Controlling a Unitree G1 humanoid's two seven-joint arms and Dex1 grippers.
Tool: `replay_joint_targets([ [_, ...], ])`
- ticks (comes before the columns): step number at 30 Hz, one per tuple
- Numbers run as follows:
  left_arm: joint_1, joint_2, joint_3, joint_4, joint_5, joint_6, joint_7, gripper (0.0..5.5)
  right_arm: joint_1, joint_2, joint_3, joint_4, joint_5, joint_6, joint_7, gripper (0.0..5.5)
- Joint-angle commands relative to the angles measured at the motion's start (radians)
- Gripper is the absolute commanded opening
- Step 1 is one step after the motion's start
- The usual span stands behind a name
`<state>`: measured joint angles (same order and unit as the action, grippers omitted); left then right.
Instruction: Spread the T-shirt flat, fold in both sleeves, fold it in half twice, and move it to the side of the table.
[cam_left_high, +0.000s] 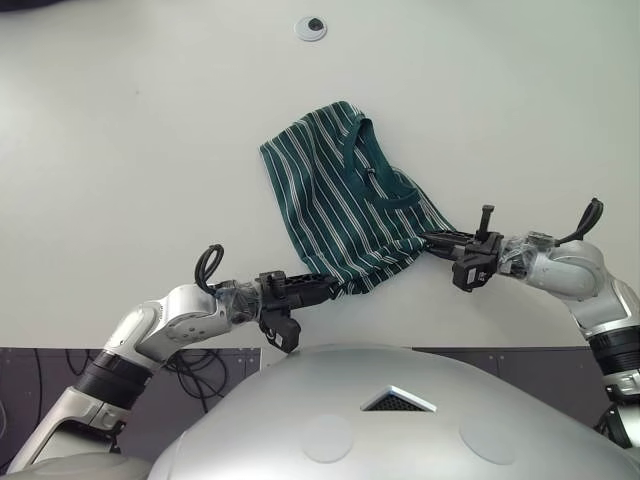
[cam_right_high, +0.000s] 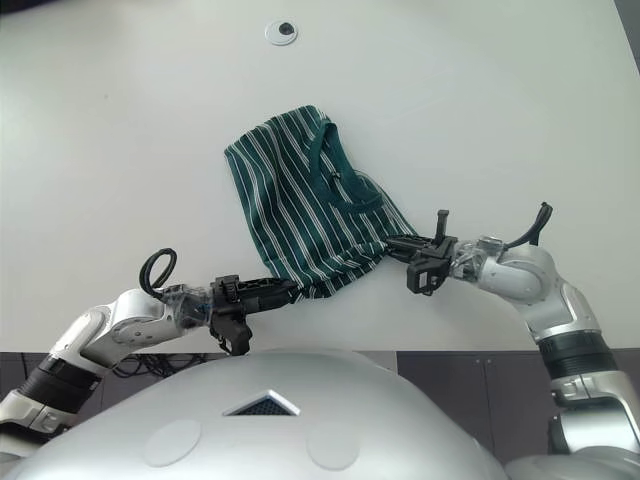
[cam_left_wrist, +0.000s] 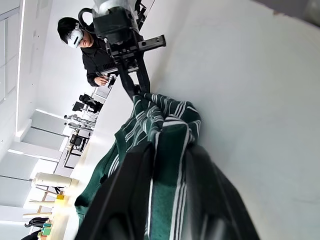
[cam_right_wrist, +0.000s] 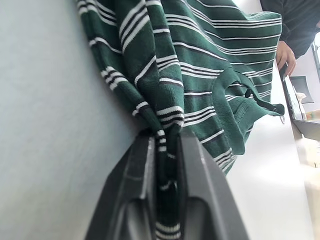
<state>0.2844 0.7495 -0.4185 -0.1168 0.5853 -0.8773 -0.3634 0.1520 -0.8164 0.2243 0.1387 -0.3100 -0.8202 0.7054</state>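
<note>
Gripping the shirt (cam_left_high: 335, 195) from two sides, both sets of jaws are closed on cloth. The left jaws pinch the shirt's near corner, close to the near edge of the tabletop (cam_left_high: 120, 150) and about midway along it. In the left wrist view a fold of striped fabric is squeezed between the two dark fingers (cam_left_wrist: 125, 200). The right jaws clamp the shirt's right-hand edge, a little farther from the near edge and toward the right side of the tabletop. In the right wrist view a bunched strip of cloth is caught between their fingers (cam_right_wrist: 137, 175).

The shirt is dark green with thin white stripes. It is not spread flat: it lies crumpled in a rough slanting shape that runs from the jaws toward the middle of the tabletop, with its far end resting on the surface. The plain green neckband (cam_left_high: 365, 165) faces up on the right half of the cloth. The hem (cam_left_high: 385, 275) between the two sets of jaws hangs in a loose curve; I cannot tell whether it touches the tabletop.

A small round disc (cam_left_high: 311, 28) with a dark centre sits near the far edge, well apart from the shirt.
</note>
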Motion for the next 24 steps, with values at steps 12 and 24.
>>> replay_joint_targets([
  [12, 0.295, 0.579, 0.040, -0.405, -1.383, 0.559, -0.739, 0.06, 0.404, -0.407, -0.111, -0.532, 1.025, 0.673, 0.597, 0.04],
  [24, 0.155, 0.275, 0.270, -0.216, -1.349, 0.731, -0.610, 0.05, 0.103, -0.137, -0.124, -0.493, 0.794, 0.825, 0.364, 0.04],
])
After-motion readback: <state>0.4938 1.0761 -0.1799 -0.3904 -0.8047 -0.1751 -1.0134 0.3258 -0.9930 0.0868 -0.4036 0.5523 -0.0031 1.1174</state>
